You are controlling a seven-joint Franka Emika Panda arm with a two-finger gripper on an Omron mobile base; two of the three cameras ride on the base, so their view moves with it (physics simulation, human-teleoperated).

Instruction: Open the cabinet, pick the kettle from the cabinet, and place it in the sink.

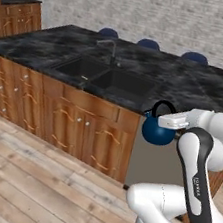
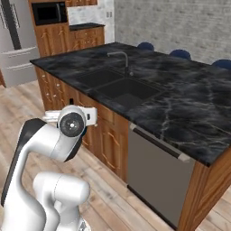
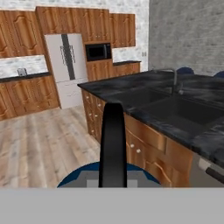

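One rigid, likely light kettle (image 1: 157,130) hangs by its arched handle (image 1: 163,106) from the closed end effector (image 1: 169,120), short of the sink (image 1: 108,77).

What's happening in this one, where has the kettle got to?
The robot's gripper is shut on the black handle of the blue kettle and holds it in the air in front of the island's wooden base cabinets, above counter level. The sink sits ahead in the black marble counter, with nothing in it yet.

A home kitchen: sink (image 2: 121,90) island, fridge (image 3: 68,68), microwave (image 3: 98,52), wooden cabinets.
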